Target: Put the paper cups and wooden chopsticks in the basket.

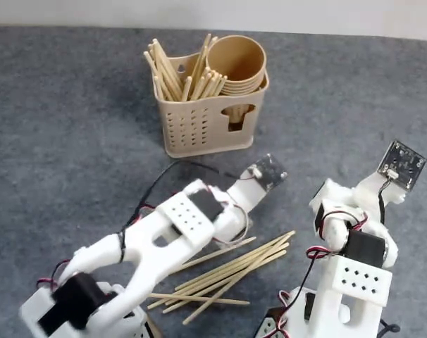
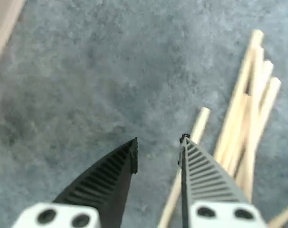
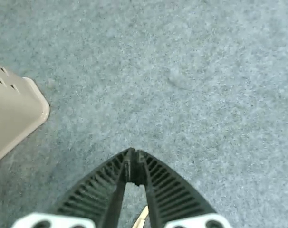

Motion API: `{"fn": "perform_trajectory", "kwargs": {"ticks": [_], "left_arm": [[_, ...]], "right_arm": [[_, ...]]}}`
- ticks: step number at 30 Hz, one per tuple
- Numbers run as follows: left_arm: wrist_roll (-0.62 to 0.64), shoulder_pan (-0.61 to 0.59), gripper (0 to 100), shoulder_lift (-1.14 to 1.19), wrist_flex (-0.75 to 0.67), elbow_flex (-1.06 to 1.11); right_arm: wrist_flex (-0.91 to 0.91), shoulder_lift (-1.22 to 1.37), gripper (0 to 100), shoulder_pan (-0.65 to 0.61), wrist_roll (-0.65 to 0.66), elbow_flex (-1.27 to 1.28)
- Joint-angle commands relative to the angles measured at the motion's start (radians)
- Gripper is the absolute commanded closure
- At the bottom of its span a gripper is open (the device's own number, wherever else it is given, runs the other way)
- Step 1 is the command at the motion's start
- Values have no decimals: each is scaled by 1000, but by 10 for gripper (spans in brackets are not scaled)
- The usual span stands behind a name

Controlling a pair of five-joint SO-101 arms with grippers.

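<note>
High view shows the basket (image 1: 206,123) standing toward the far edge of the table (image 1: 65,127). A stack of cups (image 1: 238,63) is in one side of it and a bunch of chopsticks (image 1: 177,70) stands upright in the other, so this part of the task looks done. The loose chopsticks (image 1: 231,271) lie fanned out near the near edge, between the bases of the two arms, and I judge they are what is left to collect. The left arm (image 1: 189,222) stretches over them, probably to bring its claw down on one. In the left wrist view the left claw (image 2: 158,147) is spread and holds nothing. Its tips point at bare table, one stick (image 2: 196,128) runs just beside and partly under one finger, and the others lie a little farther on the same side. So the claw is not yet around any stick. The right arm (image 1: 354,253) reaches out from the near edge on the right and holds still, apparently to leave room. The right claw (image 3: 134,164) is pressed together on nothing, with a corner of the basket near it.
</note>
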Motion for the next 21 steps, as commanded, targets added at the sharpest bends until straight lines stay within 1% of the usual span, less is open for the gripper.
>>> {"fn": "perform_trajectory", "kwargs": {"ticks": [1, 5, 10, 14, 17, 19, 21], "left_arm": [[12, 61, 842, -58, -55, 35], [12, 67, 842, -47, -89, 58], [14, 68, 842, 58, -118, 35], [14, 62, 846, 160, -109, -53], [14, 64, 847, 213, -49, -110], [14, 64, 868, 232, -32, -133], [12, 68, 917, 243, -32, -140]], "right_arm": [[-24, -21, 993, 7, -3, -8], [-24, -21, 993, 7, -3, -8], [-24, -21, 993, 7, -3, -7], [-24, -21, 993, 7, -3, -4], [-24, -21, 993, 7, -3, -2], [-24, -21, 993, 7, -3, -2], [-24, -21, 993, 7, -3, -2]]}}
